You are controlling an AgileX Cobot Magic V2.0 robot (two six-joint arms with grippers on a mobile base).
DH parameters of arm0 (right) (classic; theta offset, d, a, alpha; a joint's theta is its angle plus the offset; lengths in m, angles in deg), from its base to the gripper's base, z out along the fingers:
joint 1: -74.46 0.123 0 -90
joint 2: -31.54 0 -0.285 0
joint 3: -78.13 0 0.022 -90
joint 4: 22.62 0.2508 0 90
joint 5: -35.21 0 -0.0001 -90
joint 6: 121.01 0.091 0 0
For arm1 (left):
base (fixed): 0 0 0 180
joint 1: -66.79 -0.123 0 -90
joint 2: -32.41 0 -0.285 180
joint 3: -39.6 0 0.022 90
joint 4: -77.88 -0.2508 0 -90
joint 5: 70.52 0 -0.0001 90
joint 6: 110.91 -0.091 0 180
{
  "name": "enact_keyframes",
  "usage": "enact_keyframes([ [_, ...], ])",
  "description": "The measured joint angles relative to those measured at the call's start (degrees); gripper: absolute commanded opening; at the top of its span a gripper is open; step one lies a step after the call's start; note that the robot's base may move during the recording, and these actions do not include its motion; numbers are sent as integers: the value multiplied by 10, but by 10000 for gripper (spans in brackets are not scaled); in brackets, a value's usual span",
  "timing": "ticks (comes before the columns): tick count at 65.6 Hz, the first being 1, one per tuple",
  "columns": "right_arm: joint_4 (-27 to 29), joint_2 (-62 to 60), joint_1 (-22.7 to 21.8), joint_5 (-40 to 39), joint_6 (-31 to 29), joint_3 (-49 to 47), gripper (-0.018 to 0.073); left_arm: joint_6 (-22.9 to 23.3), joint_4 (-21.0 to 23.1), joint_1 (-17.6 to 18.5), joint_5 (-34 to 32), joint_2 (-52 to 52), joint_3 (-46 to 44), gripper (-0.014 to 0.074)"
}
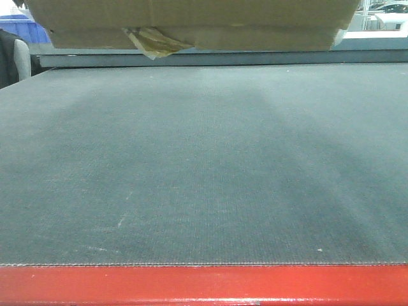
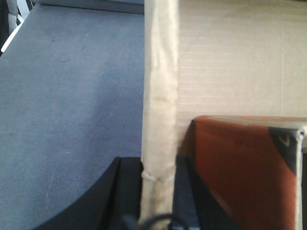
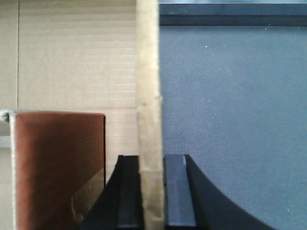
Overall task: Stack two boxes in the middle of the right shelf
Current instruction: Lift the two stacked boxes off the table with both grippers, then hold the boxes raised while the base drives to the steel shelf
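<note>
A large brown cardboard box [image 1: 191, 25] hangs at the top of the front view, with yellowish tape [image 1: 153, 41] peeling from its bottom edge. My left gripper [image 2: 158, 165] is shut on the box's upright left wall [image 2: 160, 96]. My right gripper [image 3: 151, 160] is shut on its right wall [image 3: 147, 72]. Inside the cardboard box lies a red-brown box [image 2: 244, 167], which the right wrist view shows too [image 3: 57, 163]. The shelf is out of view. Neither gripper shows in the front view.
Below the held box spreads a dark grey felt platform [image 1: 204, 172] with a red front edge [image 1: 204, 284]. A dark rail [image 1: 223, 58] runs along its far side. A blue bin [image 1: 22, 29] sits at the far left.
</note>
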Motion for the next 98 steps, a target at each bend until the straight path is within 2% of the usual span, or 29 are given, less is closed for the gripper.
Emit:
enact_keyframes([
  [98, -1, 1, 0, -14, 0, 0, -154, 1, -7, 0, 0, 1, 0, -111],
])
